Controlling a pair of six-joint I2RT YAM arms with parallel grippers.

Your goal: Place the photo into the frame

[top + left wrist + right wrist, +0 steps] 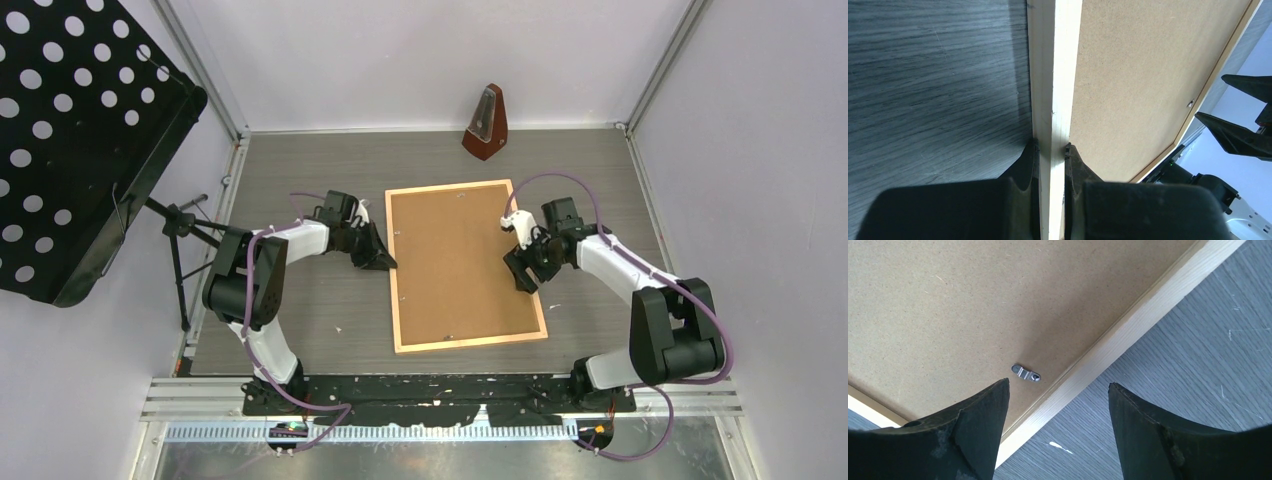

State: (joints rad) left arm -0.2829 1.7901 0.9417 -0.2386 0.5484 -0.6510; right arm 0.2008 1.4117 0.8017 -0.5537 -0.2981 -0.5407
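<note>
Surface: grey wood-grain table (330,310), closed in by plain pale walls (400,60) with metal posts at the back corners. A brown metronome (487,123) stands upright at the back, upper centre of the overhead view. A black perforated music stand (70,140) fills the upper left, with its legs at the table's left edge.

The frame (470,341) lies flat in the middle of the table, back side up and slightly skewed. The brown backing board (460,260) sits inside its moulding.

Left gripper (385,262): at the frame's left edge. From overhead I cannot tell its grip. Its wrist view shows both fingers pinched tight on the pale moulding, one on the outer side and one on the board side.

Right gripper (525,275): at the frame's right edge. Its wrist view shows the jaws spread wide and holding nothing, one finger over the board and the other over bare table. Between them is a small metal turn clip (1025,373) lying on the board just inside the moulding, which overhead is only a speck. A white fleck (1055,445) marks the table beside the moulding.

Room: bare table runs along all four sides of the frame, widest at the left and right. The metronome is close behind the frame's upper right corner.
</note>
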